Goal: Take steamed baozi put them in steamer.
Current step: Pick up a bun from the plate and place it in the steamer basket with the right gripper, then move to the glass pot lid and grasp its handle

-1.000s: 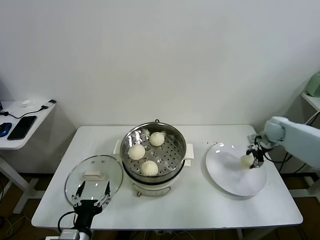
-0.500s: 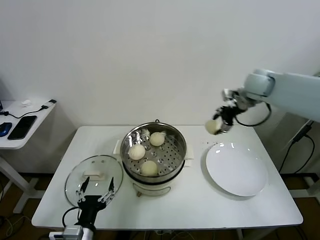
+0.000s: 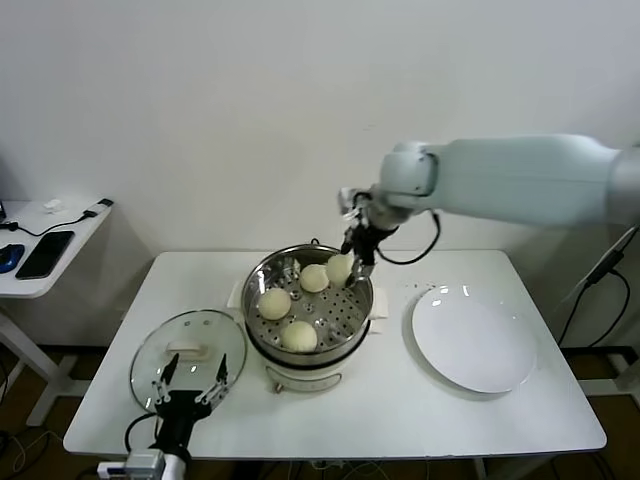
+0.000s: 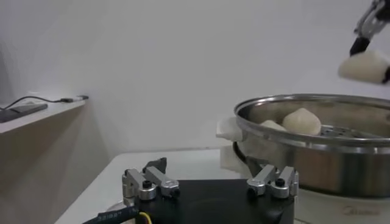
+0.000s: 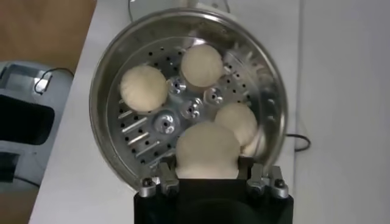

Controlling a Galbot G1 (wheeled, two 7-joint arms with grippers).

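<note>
Three baozi (image 3: 298, 335) lie on the steamer's (image 3: 309, 311) tray, seen from the head; the right pincer (image 3: 346, 262) hangs over its far right rim, pinching a fourth bun (image 3: 339, 268). Well right of it, the plate (image 3: 471, 338) sits bare on the desk (image 3: 400, 405). Left pincer (image 3: 184, 395) (fingers spread) waits near the lid (image 3: 187, 352). From the left wrist, that pincer (image 4: 210, 181) sits beside the steamer (image 4: 317, 146), the held bun (image 4: 364, 66) above the rim. From the right wrist, the pincer (image 5: 209, 176) clasps its bun (image 5: 208, 149) above three others (image 5: 143, 87).
</note>
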